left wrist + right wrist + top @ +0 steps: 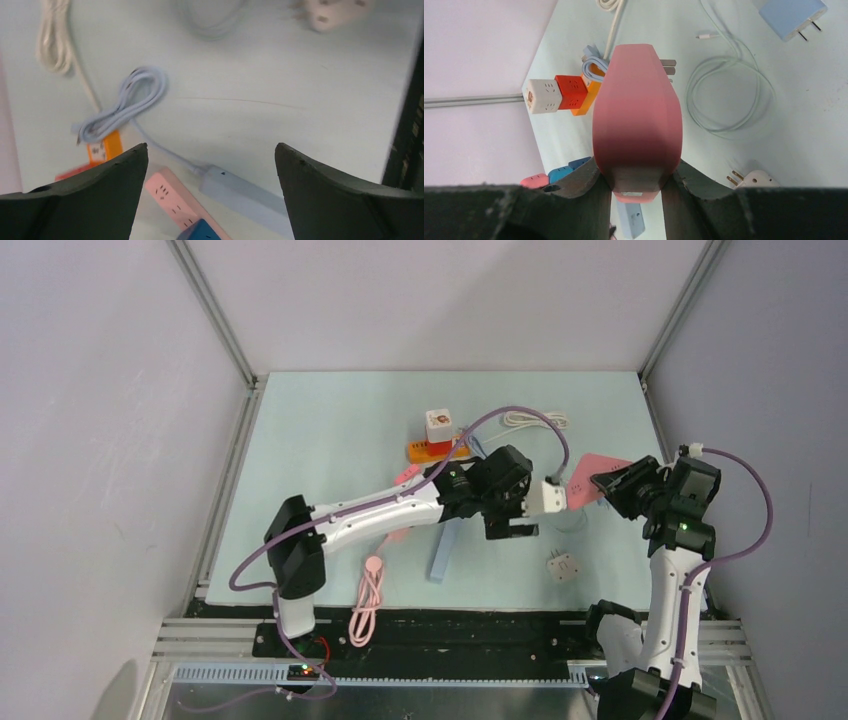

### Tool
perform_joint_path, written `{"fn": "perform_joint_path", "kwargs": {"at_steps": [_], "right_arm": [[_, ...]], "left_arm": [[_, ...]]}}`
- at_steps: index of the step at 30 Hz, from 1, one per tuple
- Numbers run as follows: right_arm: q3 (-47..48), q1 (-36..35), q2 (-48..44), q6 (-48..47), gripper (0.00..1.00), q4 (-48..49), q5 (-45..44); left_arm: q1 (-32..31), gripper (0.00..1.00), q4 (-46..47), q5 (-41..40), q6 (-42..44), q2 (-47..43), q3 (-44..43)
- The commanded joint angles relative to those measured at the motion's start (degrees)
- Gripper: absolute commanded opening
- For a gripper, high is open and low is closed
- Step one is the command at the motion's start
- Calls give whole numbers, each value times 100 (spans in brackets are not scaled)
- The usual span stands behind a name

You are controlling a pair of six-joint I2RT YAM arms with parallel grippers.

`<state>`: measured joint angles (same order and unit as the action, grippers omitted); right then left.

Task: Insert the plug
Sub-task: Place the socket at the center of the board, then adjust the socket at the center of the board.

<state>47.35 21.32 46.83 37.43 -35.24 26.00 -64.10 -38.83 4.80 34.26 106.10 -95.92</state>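
The plug (638, 115) is a pink body with metal prongs (667, 66) at its far end. My right gripper (637, 170) is shut on its rear and holds it above the mat; from above the plug (597, 478) sticks out left of that gripper (618, 486). My left gripper (508, 505) hovers mid-table beside it, and in its wrist view it (211, 147) stands wide open with nothing between the fingers. Beneath it lie a pink power strip (167, 192), a light blue strip (245, 192) and a dark blue block (200, 231).
White and red cube sockets (438, 425) sit on an orange strip (432, 451) at the back. Also on the mat are a white cable (535, 420), a white adapter (563, 565), a pink cable (369, 595), a blue charger (791, 17) and a looped pale cable (729, 95).
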Motion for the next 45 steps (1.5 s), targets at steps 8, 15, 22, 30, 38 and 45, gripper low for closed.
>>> {"fn": "perform_joint_path", "kwargs": {"at_steps": [8,15,22,30,38,45], "right_arm": [[-1,-66,-98,-53,0,368,-170],[-90,-87,-217,48,0,450,-193],[-122,-137,-253,33,0,423,-217],[-156,-225,-247,25,0,431,-264],[-167,-227,-256,38,0,448,-241],[-165,-225,-234,25,0,456,-259]], "left_arm": [[65,100,3457,-2567,-2611,-2402,2037],[289,100,4180,-1520,-2725,-2941,2673],[403,91,3330,-1205,-3918,-2713,2491],[-49,83,2666,-2537,-4674,-1993,3015],[-254,80,2177,-3609,-4622,-1014,3108],[-337,82,1409,-4222,-5341,-535,2911]]}}
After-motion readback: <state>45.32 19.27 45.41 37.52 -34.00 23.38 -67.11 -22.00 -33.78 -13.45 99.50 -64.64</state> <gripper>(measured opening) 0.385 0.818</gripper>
